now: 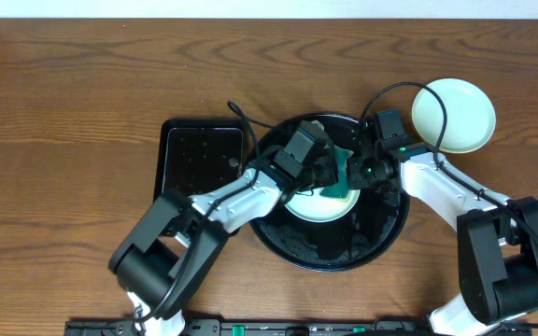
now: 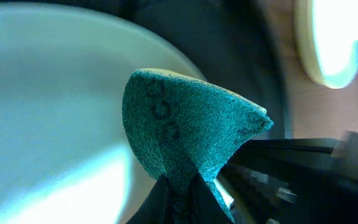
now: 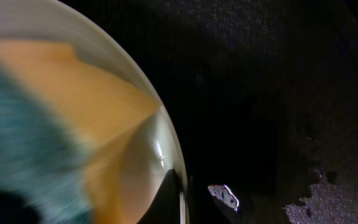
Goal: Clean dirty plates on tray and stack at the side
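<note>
A pale mint plate (image 1: pixel 316 207) lies in the round black tray (image 1: pixel 330 250). My left gripper (image 1: pixel 318 166) is shut on a teal-and-yellow sponge (image 1: pixel 341 177) and presses it on the plate; in the left wrist view the sponge (image 2: pixel 191 118) sits between the jaws (image 2: pixel 182 196) over the plate (image 2: pixel 55 112). My right gripper (image 1: pixel 362 175) is shut on the plate's right rim; in the right wrist view its jaws (image 3: pixel 180 196) pinch the rim (image 3: pixel 160 143) over the tray (image 3: pixel 278 93). A pale yellow plate (image 1: pixel 453 115) lies on the table at the right. Any third plate is hidden.
A smaller rectangular black tray (image 1: pixel 202 154) lies left of the round tray. Wet foam patches (image 1: pixel 330 245) cover the front of the round tray's floor. Cables run from both wrists over the tray's far rim.
</note>
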Available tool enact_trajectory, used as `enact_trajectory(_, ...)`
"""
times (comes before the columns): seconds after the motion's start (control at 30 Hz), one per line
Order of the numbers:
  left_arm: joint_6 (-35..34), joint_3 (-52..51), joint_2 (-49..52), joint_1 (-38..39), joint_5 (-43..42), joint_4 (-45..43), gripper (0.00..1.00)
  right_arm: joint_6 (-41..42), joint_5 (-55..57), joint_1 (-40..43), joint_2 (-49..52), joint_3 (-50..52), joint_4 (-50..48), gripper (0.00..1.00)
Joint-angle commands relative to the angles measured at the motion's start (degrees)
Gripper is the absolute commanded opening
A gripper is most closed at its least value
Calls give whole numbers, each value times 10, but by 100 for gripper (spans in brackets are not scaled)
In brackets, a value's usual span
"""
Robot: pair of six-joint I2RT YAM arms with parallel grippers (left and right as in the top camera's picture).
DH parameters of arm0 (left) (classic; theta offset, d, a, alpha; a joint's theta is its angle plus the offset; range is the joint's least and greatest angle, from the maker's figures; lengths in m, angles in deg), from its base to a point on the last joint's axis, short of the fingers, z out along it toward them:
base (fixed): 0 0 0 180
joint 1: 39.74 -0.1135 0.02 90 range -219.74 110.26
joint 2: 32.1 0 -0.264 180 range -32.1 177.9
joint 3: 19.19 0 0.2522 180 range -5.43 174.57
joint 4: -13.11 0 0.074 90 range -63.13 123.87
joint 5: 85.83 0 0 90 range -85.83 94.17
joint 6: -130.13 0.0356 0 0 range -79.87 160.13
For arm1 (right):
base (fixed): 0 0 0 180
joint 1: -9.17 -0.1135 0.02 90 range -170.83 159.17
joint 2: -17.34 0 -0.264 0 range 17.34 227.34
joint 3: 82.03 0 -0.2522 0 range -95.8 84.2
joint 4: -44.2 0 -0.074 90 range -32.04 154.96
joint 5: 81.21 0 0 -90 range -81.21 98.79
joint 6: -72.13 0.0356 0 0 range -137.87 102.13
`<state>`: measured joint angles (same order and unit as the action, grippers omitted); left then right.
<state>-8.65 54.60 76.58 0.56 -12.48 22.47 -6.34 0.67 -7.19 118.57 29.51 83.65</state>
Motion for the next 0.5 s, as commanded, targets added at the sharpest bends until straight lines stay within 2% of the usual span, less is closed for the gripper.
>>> enact_trajectory(0.0,-17,16,17,-4,54,21,7,2,-24,-19,12,9,11,1)
enact_trajectory(0.23,65,16,15,-38,103,139,7,2,-24,-19,12,9,11,1)
enact_trajectory(0.47,121,16,-36,-76,103,175,7,2,-24,-19,12,9,11,1)
